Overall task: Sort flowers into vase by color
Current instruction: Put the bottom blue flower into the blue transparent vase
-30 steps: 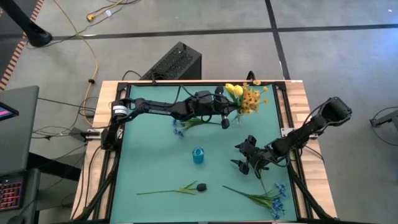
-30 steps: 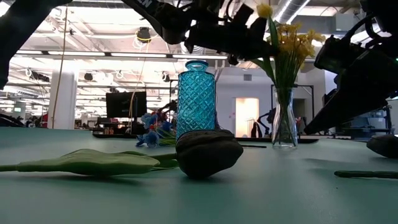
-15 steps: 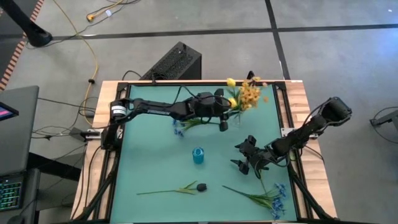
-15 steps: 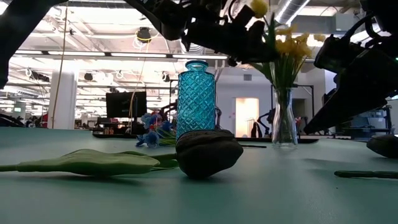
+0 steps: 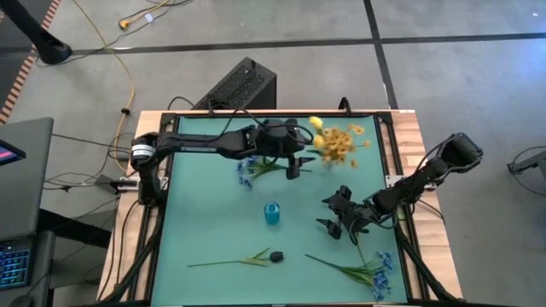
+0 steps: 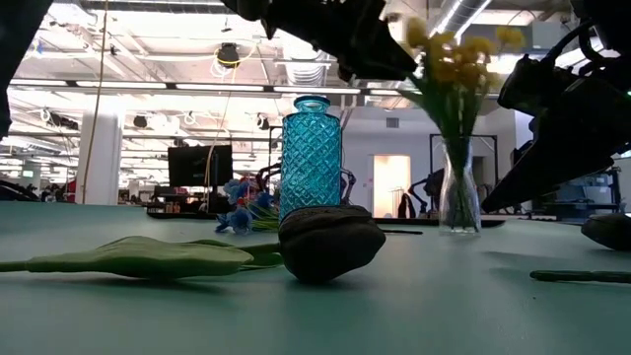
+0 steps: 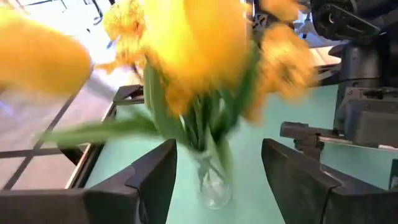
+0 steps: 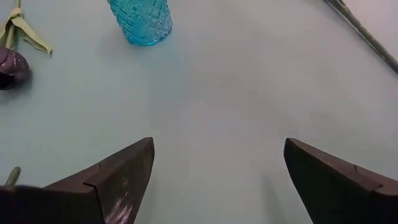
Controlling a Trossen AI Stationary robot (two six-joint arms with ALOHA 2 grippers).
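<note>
Although the yellow flowers (image 5: 338, 141) already stand in the clear glass vase (image 6: 459, 202), the sorting looks only partly done: beyond the blue vase (image 5: 271, 212), which holds nothing, a blue spray (image 5: 252, 170) lies flat on the green table (image 5: 205, 213), while nearer than it lie a dark bud (image 5: 275, 255) on its thin leafy stalk and another blue spray (image 5: 371, 271) off to one side. By my judgement these loose stems are what is left. The left gripper (image 5: 293, 162) hangs beyond the blue vase, just beside the clear vase, its fingers (image 7: 152, 177) spread and grasping nothing. The right gripper (image 5: 335, 220) waits beside the blue vase, fingers wide and empty. Diamond-cut ridges cover the blue vase, which is bottle-shaped with a narrow neck; the clear vase is smooth and flares at its base. The bud looks matte and rounded, its leaf long, flat and soft.
</note>
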